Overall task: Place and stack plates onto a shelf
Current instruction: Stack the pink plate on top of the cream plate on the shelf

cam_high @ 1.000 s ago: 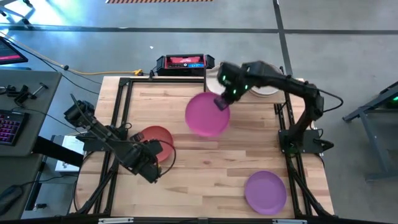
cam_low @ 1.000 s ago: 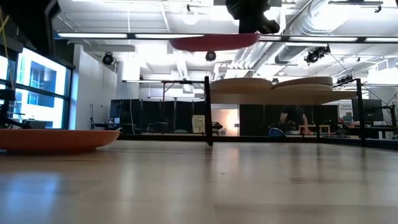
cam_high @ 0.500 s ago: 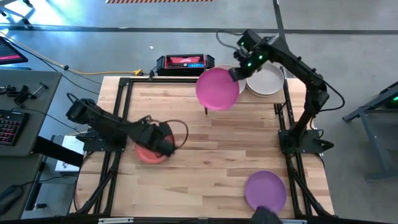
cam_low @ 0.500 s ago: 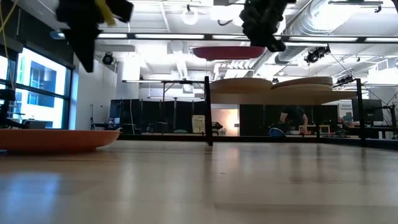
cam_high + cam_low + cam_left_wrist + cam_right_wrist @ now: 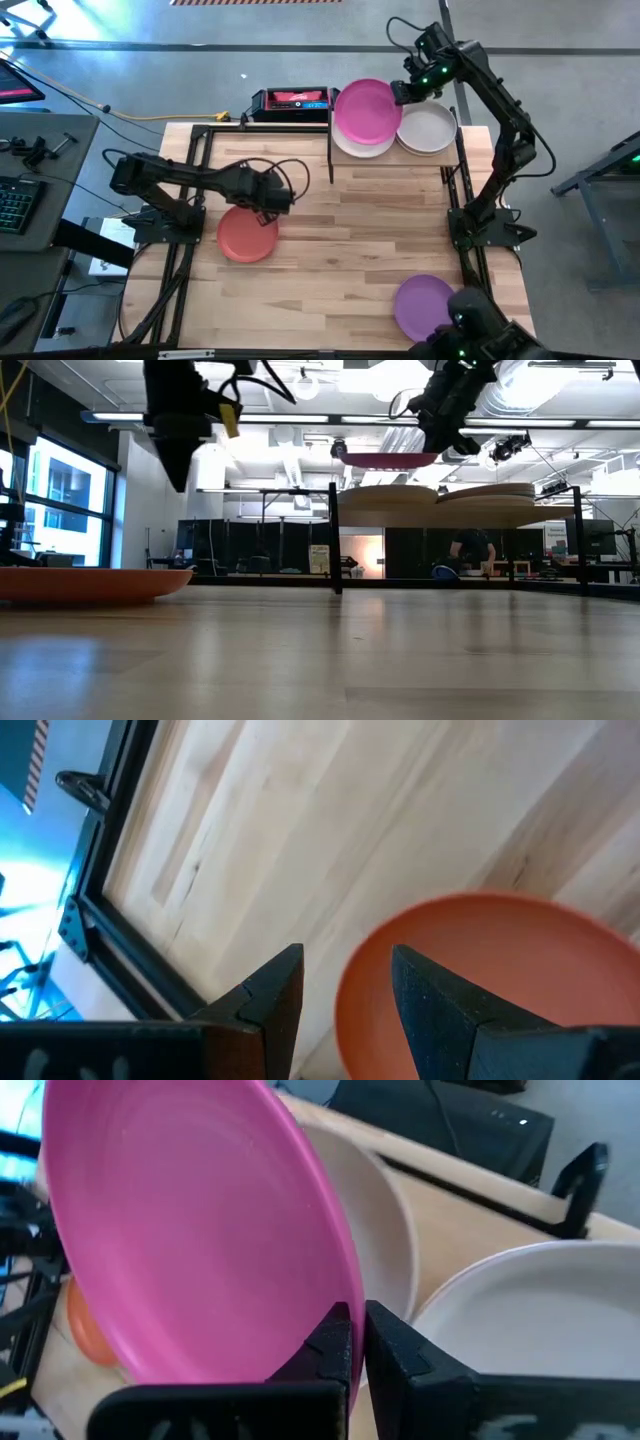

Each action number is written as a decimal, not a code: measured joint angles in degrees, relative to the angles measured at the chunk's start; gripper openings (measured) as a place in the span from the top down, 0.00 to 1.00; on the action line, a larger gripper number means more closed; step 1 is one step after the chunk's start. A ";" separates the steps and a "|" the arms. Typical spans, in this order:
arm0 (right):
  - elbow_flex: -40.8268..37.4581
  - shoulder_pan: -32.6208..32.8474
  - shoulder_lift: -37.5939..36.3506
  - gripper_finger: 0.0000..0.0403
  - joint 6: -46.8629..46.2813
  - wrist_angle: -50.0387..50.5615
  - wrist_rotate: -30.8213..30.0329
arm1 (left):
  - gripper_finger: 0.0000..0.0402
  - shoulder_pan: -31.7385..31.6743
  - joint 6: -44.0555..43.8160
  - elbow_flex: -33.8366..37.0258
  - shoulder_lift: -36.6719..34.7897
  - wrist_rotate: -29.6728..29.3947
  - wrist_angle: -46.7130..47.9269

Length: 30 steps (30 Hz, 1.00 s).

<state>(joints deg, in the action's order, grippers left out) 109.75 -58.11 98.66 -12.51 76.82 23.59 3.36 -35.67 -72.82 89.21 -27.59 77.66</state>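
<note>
A magenta plate (image 5: 364, 110) hangs over the left off-white plate (image 5: 352, 146) on the shelf (image 5: 440, 517), with my right gripper (image 5: 358, 1342) shut on it. A second off-white plate (image 5: 428, 130) lies on the shelf's right half. An orange-red plate (image 5: 246, 238) lies flat on the table at mid-left. My left gripper (image 5: 345, 988) hovers open well above that plate's far rim and touches nothing. A purple plate (image 5: 425, 305) lies near the table's front right corner. My right gripper pinches the magenta plate's rim (image 5: 348, 1305) between its two fingers, on the side toward the table's right edge. The fingers slant down from the far right, one on the plate's upper face and one beneath. The plate (image 5: 385, 459) is lifted clear, nearly level, above the shelf's plates.
A black and red box (image 5: 292, 101) sits beyond the table's far edge. Black frame rails (image 5: 190, 160) line the table's sides. The shelf's black post (image 5: 335, 540) stands at far centre. A dark part of a machine (image 5: 478, 328) shows at the near right edge.
My right gripper has carried the magenta plate from over the table's middle toward the far right, to above the shelf's left plate; the plate stays clear and about level. My left gripper has swung from the near left toward the far edge, across the orange-red plate, which has not moved.
</note>
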 joint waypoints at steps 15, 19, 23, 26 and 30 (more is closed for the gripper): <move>-0.04 -1.24 4.46 1.00 3.99 0.58 3.88 | 0.64 -7.58 5.93 0.00 0.00 1.42 -4.71; -0.04 -1.24 5.79 1.00 5.08 0.77 3.86 | 0.64 -8.76 5.93 0.00 0.00 1.47 -4.70; -0.04 -1.05 6.97 1.00 5.97 0.75 3.59 | 0.64 -9.50 5.93 0.00 0.00 1.48 -4.71; -0.04 -0.98 7.47 1.00 6.41 1.19 3.50 | 0.64 -9.80 5.91 0.00 0.00 1.49 -4.71; -0.04 -0.61 8.25 1.00 7.21 2.66 3.42 | 0.64 -9.78 5.85 0.00 0.00 1.49 -4.73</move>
<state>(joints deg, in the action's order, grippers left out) 109.71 -58.72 106.91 -5.30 79.47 27.02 -6.42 -29.82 -72.82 89.21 -26.11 72.93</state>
